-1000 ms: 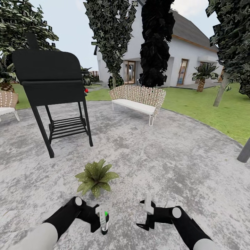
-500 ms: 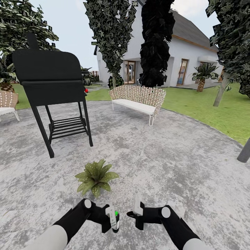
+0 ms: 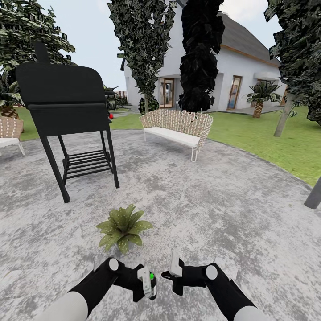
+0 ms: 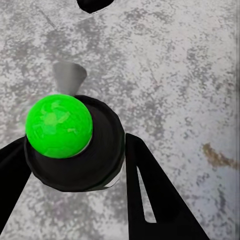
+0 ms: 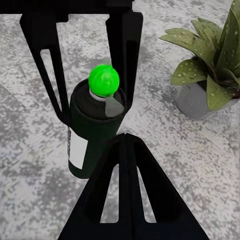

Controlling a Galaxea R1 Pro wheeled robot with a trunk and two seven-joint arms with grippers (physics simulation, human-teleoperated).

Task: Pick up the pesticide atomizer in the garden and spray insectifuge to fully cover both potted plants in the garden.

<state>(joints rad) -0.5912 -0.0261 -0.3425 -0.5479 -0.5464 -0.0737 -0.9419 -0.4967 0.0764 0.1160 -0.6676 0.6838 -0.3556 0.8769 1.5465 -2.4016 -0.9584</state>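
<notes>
My left gripper [image 3: 147,284] is shut on the pesticide atomizer [image 3: 152,280], a dark bottle with a bright green ball on top, held upright low over the stone patio. The left wrist view looks down on the atomizer [image 4: 75,145] between the black fingers [image 4: 155,195]. My right gripper [image 3: 174,268] hangs shut and holds nothing, a hand's width to the right of the bottle. Its wrist view looks past its closed gripper [image 5: 125,139] at the atomizer [image 5: 92,130]. One potted plant [image 3: 123,228] with speckled leaves stands just beyond my left gripper; the potted plant [image 5: 210,75] sits close beside the bottle.
A black grill [image 3: 67,107] stands on the round grey patio [image 3: 214,209] at the back left. A woven bench [image 3: 177,127] is at the patio's far edge, and part of a woven chair [image 3: 9,131] at the left edge. Lawn [image 3: 276,138], trees and a white house [image 3: 240,67] lie behind.
My two grippers have drawn closer together: the left one carried the atomizer to the right, and the right one moved left and slightly down. The plant and the view have not shifted.
</notes>
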